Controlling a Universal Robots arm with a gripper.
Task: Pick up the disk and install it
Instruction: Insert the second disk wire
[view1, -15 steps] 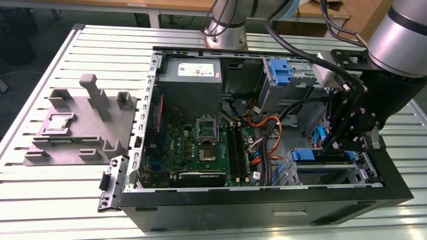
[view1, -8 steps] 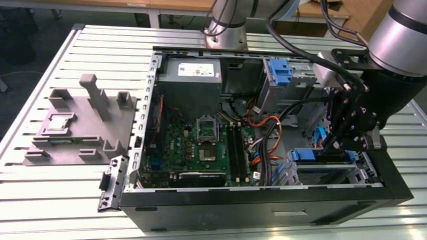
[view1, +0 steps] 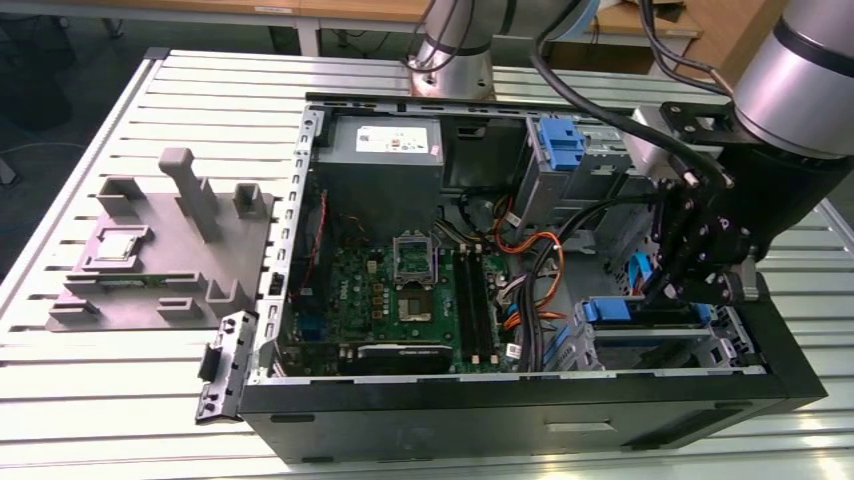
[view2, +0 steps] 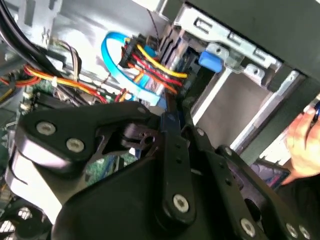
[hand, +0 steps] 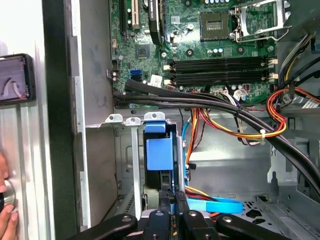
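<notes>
My gripper (view1: 677, 288) hangs inside the open computer case (view1: 534, 400), over the drive cage at the exterior view's right. In the first wrist view its fingers (hand: 165, 202) are shut on the edge of the disk (hand: 159, 150). The disk is seen end-on there, a blue plastic rail over a dark body, standing in the slot of the metal drive cage (hand: 135, 165). In the second wrist view a thin blue strip of the disk (view2: 170, 121) shows between the black finger links. In the exterior view the arm hides only part of the disk.
The motherboard (view1: 400, 290) with memory sticks and bundled cables (hand: 230, 120) lies beside the cage. A grey power supply (view1: 387, 145) and a blue bracket (view1: 561, 140) sit at the back. A grey fixture (view1: 160, 240) stands outside the case. A person's hand (view2: 302, 145) is near the case wall.
</notes>
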